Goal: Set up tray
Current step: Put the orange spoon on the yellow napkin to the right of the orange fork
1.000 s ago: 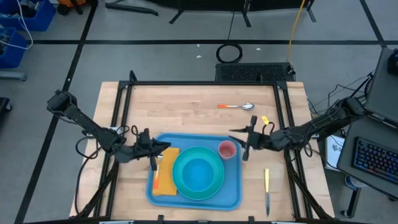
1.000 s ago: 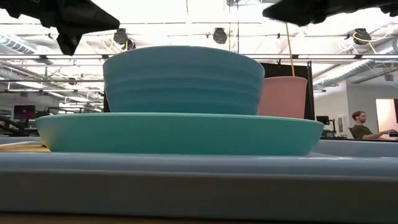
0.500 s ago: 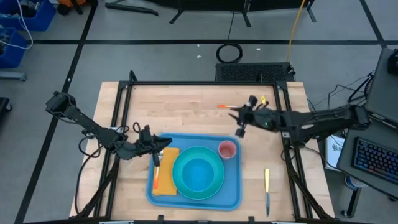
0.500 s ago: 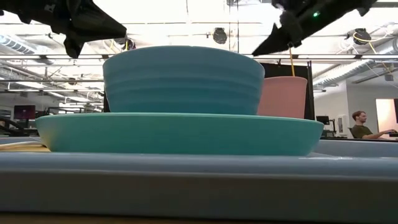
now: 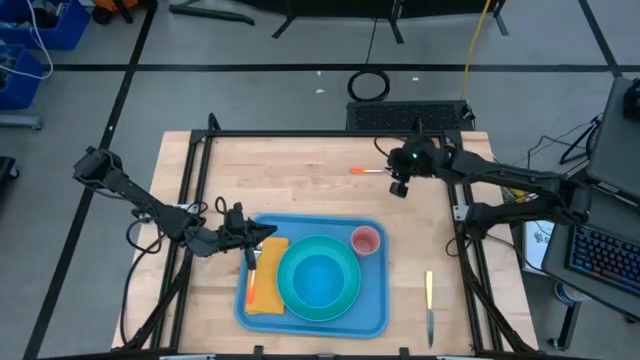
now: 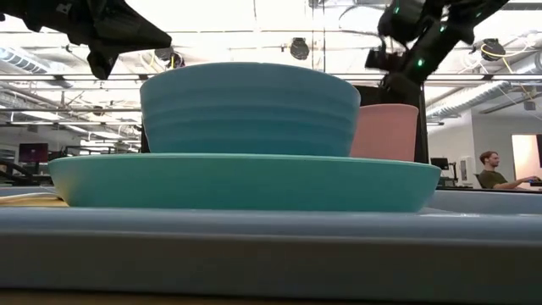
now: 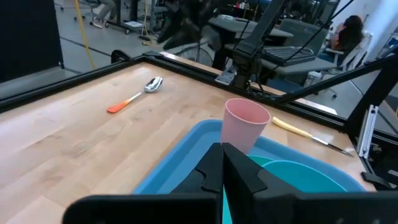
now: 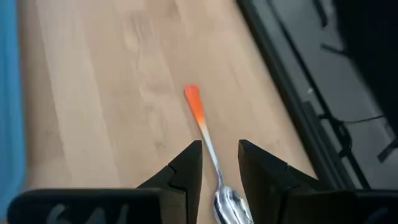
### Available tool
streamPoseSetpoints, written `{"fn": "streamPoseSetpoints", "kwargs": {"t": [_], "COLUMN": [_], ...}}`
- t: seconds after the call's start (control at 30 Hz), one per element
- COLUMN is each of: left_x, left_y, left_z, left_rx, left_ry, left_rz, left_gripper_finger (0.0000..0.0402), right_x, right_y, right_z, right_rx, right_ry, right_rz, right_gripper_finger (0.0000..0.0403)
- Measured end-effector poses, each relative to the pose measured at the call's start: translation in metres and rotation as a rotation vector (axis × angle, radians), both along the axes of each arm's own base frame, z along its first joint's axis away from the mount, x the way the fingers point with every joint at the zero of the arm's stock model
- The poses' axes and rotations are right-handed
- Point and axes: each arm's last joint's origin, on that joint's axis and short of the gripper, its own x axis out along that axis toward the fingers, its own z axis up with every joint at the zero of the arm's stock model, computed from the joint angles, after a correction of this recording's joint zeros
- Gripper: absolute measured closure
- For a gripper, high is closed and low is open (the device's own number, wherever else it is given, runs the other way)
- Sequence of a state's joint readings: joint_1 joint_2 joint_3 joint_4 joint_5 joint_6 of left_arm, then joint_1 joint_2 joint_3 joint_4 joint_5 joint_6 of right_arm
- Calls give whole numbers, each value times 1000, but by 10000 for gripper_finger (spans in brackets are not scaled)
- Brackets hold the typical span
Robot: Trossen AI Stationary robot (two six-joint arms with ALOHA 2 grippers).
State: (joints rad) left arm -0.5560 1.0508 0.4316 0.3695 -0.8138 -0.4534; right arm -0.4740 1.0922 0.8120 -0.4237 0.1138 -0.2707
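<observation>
blue plastic tray (image 5: 375, 310) near the front edge of the wooden table (image 5: 300, 175), already carrying an orange napkin (image 5: 266, 300) on its left side, a turquoise plate (image 5: 345, 300) with a bowl (image 5: 318, 277) stacked on it, and a pink cup (image 5: 365, 240) at the far right corner. still off the tray: an orange-handled spoon (image 5: 380, 171) near the table's far edge, and a yellow-handled knife (image 5: 429, 302) on the bare wood to the tray's right.

left gripper (image 5: 251, 247) parked over the tray's left end, above the napkin, fingers pressed together and holding nothing, much as a second ago apart from a small shift.

right gripper (image 5: 398, 187): swung within the last second from beside the cup, across the table toward the far edge, and now poised right over the spoon. from its wrist camera, fingers (image 8: 186, 168) parted, still well above the spoon, bowl end lined up between them and orange handle pointing away. nothing gripped yet; the tips are clear of the table.

meaning for the task: cup apparently placed, spoon likely next. probably needed: a descent, a squeeze on the thin neck, then a carry back to the tray. risk of the slim, flat utensil slipping or pivoting in the grip. knife left for later.
</observation>
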Motion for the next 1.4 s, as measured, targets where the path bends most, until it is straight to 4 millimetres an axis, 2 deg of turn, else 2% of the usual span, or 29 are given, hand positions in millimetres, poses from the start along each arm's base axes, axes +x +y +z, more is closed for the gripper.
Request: {"fn": "streamPoseSetpoints", "kwargs": {"t": [0.37,0.6,0.87,1.03,1.4], "left_x": [2,5,10,12,13], "left_y": [6,14,28,34,36], "left_z": [0,4,5,2,-1], "left_rx": [35,162,270,274,284], "left_ry": [6,13,56,83,115], "left_rz": [47,117,191,192,150], "left_gripper_finger": [358,355,355,355,355], "right_x": [11,9,28,33,37], "right_y": [-43,-58,-70,-73,-75], "right_z": [-41,-58,-52,-50,-51], "right_rx": [2,15,136,266,280], "right_ry": [182,261,252,360,358], "right_rz": [28,33,124,126,129], "right_gripper_finger": [310,310,310,310,308]}}
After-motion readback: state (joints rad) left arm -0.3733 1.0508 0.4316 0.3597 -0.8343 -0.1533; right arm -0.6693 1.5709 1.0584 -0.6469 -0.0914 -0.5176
